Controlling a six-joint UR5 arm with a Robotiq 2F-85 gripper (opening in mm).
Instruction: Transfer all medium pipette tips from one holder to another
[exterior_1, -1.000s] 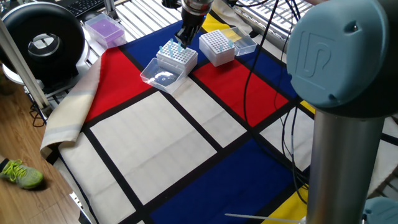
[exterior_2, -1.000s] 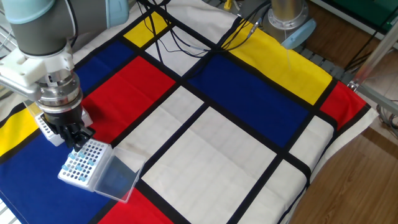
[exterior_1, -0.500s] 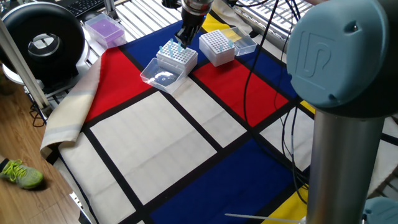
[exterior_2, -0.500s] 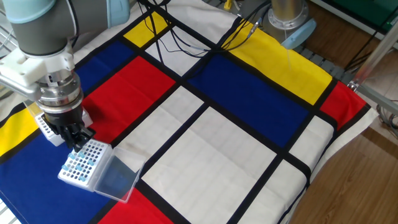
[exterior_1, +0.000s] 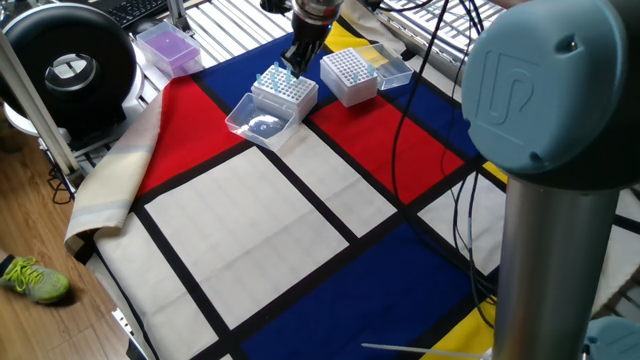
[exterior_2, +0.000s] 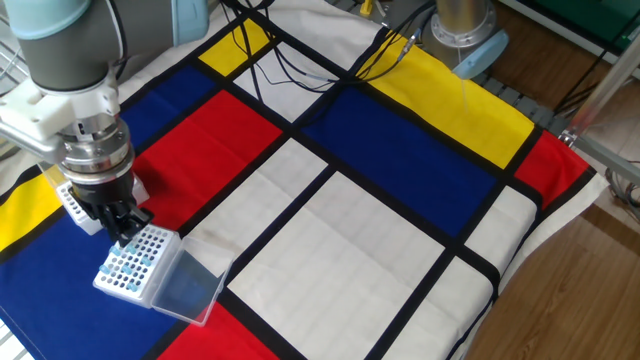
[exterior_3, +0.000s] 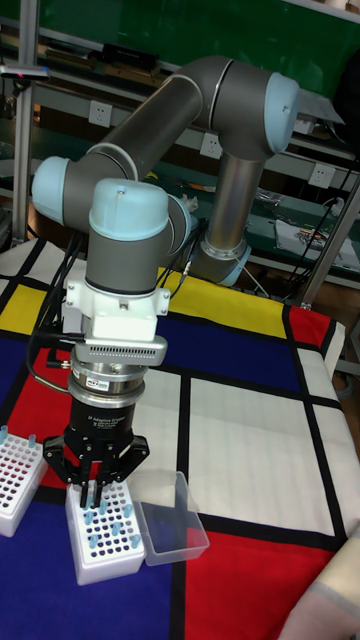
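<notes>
- The slender pale-blue translucent medium pipette tips (exterior_3: 108, 522) stood in the white perforated rack with the clear hinged lid (exterior_2: 131, 266).
- The black two-finger gripper (exterior_3: 93, 492) stood narrowed over that rack's back row; whether it pinched a tip I could not tell.
- Judged step: pickup or placement; next comes a straight vertical lift.
- The second white rack (exterior_1: 349, 74) sat just beside, apparently nearly empty.

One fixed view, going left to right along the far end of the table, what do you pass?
Purple tip box → clear open lid → holder with blue tips under the gripper → white holder
</notes>
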